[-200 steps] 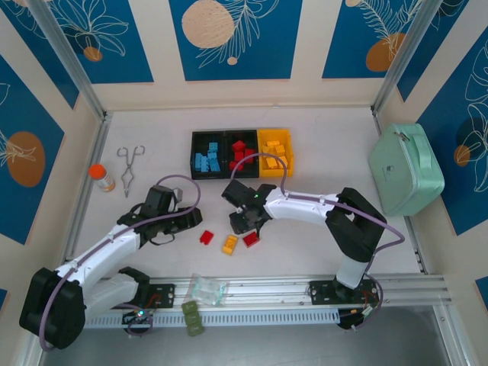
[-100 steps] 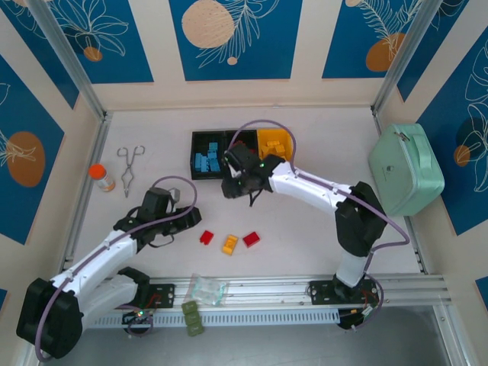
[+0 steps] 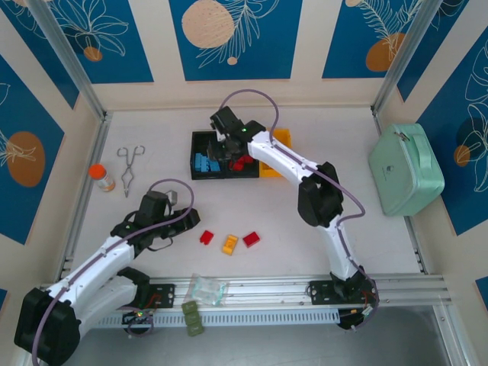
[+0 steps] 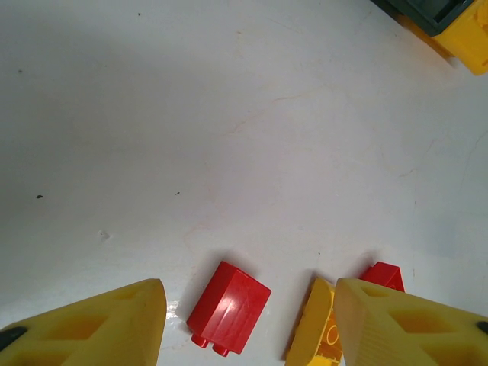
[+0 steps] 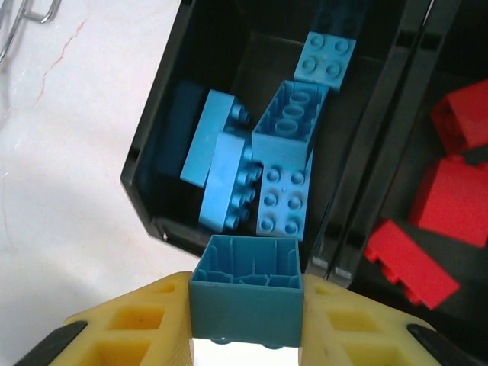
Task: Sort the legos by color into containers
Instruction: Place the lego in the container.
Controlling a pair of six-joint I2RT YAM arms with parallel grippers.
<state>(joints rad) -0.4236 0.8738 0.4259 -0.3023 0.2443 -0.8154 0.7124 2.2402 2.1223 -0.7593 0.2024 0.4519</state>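
My right gripper hovers over the row of containers, shut on a light blue lego. In the right wrist view that lego hangs above the near wall of the left black container, which holds several blue legos. Red legos lie in the middle black container; the yellow container is partly behind the arm. My left gripper is open and low over the table, with a red lego lying beyond its fingertips. A yellow lego and another red lego lie just to its right.
A mint-green case sits at the right edge. Metal tongs and an orange-capped bottle lie at the left. A clear bag rests by the front rail.
My right arm has carried the blue lego from the table's middle up to the left black container. The left gripper has barely shifted.
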